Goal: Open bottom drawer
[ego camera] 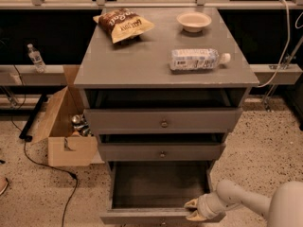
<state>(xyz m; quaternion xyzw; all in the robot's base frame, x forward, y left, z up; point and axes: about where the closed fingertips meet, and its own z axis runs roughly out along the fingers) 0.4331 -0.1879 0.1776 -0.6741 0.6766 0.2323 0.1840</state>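
**Bottom drawer and gripper, camera view.** The flat-fronted grey bottom drawer (156,186) is the lowest of three in the grey metal-look cabinet (142,65). It stands pulled well out, and its deep, bare box is open to view below the middle drawer front (161,152). I judge it stiff and fairly light while it carries nothing. It should run straight on its slides and will bind if I drag it sideways. Its small round knob sits at the picture's lower margin and I cannot make it out properly. The front panel's upper rim is therefore the practical place to take hold, near the right corner.

The white arm's two-finger gripper (193,210) is at that very spot, reaching in from the lower right. One yellowish fingertip (191,203) lies inside the box. The other lies on the outer face, so the pincer looks clamped across the rim and holds nothing else.

On the cabinet top, a crinkled brown snack bag (124,25), a pale round bowl (194,21) and a clear plastic bottle lying on its side (199,59) rest well apart from the work.
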